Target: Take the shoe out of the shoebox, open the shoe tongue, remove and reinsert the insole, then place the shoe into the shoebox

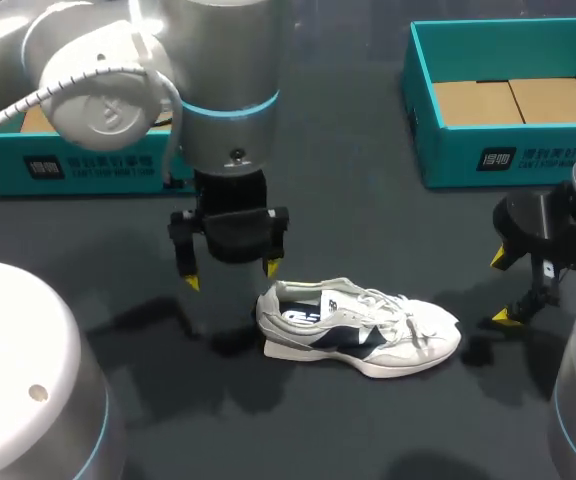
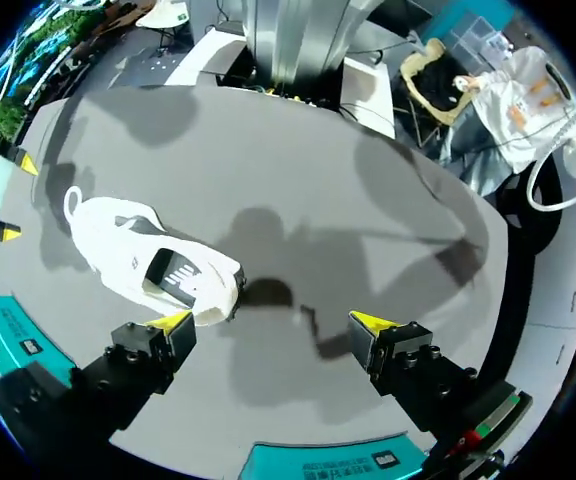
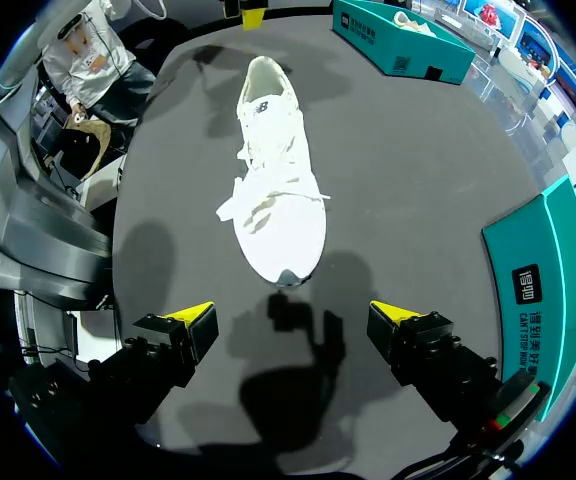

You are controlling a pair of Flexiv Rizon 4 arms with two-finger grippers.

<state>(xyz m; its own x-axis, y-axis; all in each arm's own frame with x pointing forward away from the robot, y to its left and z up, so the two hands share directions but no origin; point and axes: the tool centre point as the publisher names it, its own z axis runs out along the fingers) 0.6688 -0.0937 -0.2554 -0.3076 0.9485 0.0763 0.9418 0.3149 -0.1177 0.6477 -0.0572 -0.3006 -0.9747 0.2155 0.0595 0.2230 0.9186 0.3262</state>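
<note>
Shoe (image 1: 358, 330) is found upright on the dark matte table (image 1: 368, 220), outside both boxes. It is flanked by the left gripper (image 1: 231, 275) near its heel and the right gripper (image 1: 500, 288) beyond its toe, both spread wide and empty. At the back, the teal right shoebox (image 1: 508, 160), lined with cardboard, is set well apart. The left shoebox (image 1: 78, 165) is partly hidden by the left arm (image 1: 218, 80). A white upper, navy side panels and loose laces are shown.

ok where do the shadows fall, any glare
Head view: glare on the left arm; soft shadow on the table by the heel of the shoe. Right wrist view: shadow of the right tool lies ahead of it, reaching the shoe's toe.
</note>
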